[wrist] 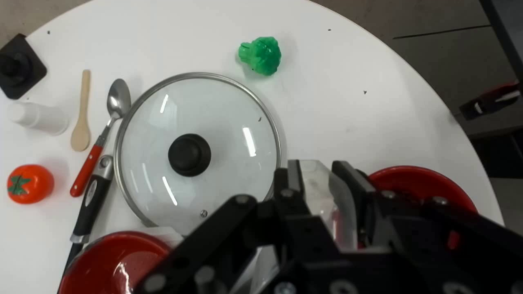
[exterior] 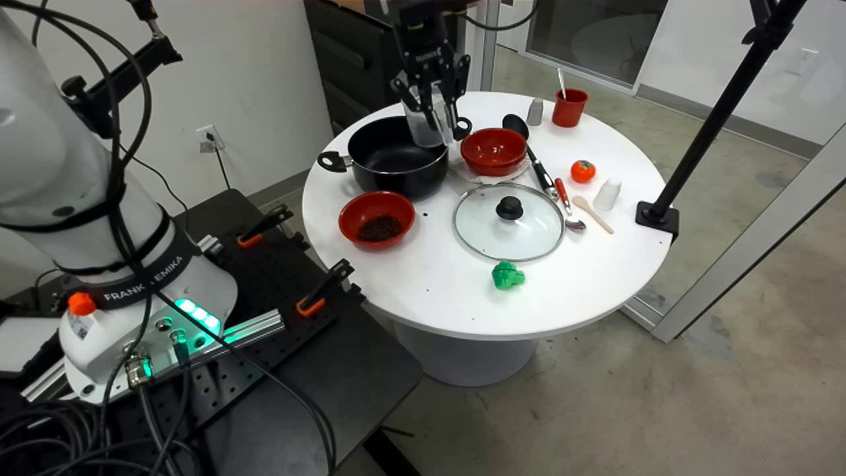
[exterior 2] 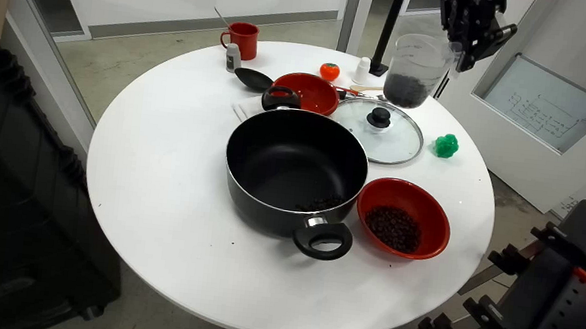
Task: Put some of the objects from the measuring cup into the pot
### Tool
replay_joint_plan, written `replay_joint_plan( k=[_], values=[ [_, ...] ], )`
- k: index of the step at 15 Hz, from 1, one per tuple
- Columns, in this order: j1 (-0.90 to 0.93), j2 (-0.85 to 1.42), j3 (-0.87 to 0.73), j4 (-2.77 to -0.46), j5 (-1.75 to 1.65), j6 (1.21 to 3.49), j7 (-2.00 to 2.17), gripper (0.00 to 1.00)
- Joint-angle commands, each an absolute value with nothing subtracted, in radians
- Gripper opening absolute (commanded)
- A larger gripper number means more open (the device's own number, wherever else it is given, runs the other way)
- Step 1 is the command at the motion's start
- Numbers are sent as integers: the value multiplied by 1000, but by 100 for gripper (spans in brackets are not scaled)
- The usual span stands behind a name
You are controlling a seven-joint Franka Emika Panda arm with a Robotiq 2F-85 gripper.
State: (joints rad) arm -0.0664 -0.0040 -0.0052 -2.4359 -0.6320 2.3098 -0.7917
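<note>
The measuring cup (exterior 2: 428, 59) is clear and slightly translucent, with dark beans (exterior 2: 404, 90) in its bottom. It hangs in the air above the table, leaning slightly, and also shows in an exterior view (exterior: 422, 122). My gripper (exterior 2: 464, 60) is shut on its handle. In the wrist view the clear handle (wrist: 316, 192) sits between the fingers; the cup body is mostly hidden behind the gripper. The pot (exterior 2: 261, 210) is wide and black with black handles and stands uncovered, apart from the cup. A few dark beans (exterior 2: 321, 203) lie in it near the wall.
A red bowl with beans (exterior 2: 433, 204) stands against the pot's side. Another red bowl (exterior: 494, 149) is behind it. The glass lid (wrist: 229, 118), green broccoli (wrist: 263, 56), tomato (wrist: 30, 183), spoons, black ladle (exterior: 515, 124), shakers and red mug (exterior 2: 245, 39) lie around. A black post (exterior: 714, 106) rises at the edge.
</note>
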Motion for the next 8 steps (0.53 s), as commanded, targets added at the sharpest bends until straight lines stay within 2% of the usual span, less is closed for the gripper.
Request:
replay_joint_plan(
  k=[1, 2, 8],
  values=[
    [-4, 36, 30, -2323, -593, 2160, -802, 6],
    [-19, 2, 11, -2384, -616, 2226, -793, 26],
    [-1, 30, 25, -2343, -611, 2187, -793, 26]
  ],
)
